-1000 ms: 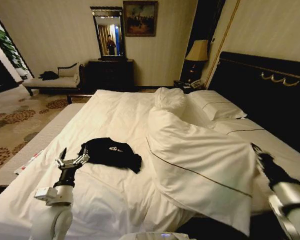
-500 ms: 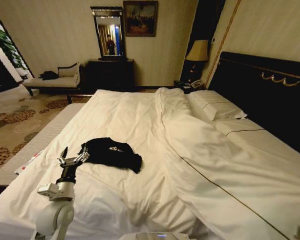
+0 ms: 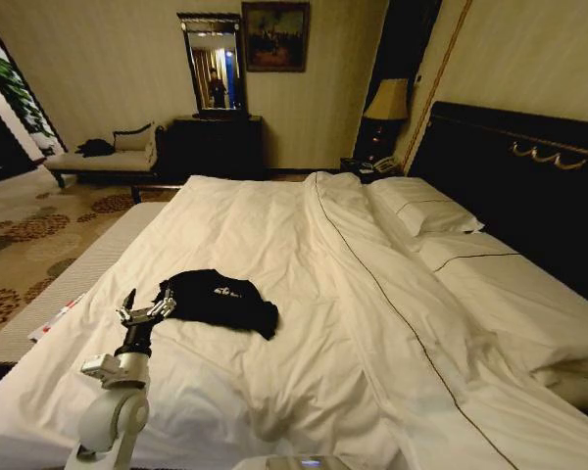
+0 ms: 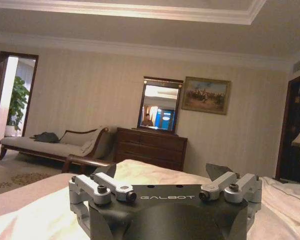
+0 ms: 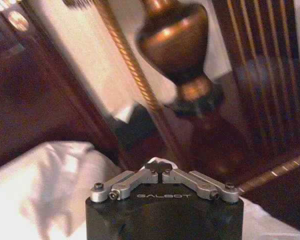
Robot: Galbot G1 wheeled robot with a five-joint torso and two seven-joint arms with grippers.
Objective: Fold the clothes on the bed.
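Duvet (image 3: 392,323) dropped flat, left gripper (image 3: 144,310) spread beside clothes (image 3: 216,299), right gripper (image 5: 159,167) seemingly closed.

Framed mirror (image 3: 214,65) on far wall above dark wooden dresser (image 3: 216,145). Gilt-framed painting (image 3: 274,35) just beside mirror. Pale chaise longue (image 3: 106,160) along same wall, dark bundle (image 3: 96,147) lying on its seat. Table lamp (image 3: 387,102) with cream shade on nightstand in corner, telephone (image 3: 382,164) at its foot. Patterned carpet (image 3: 24,240) covers floor. Green potted plant (image 3: 10,88) near doorway.
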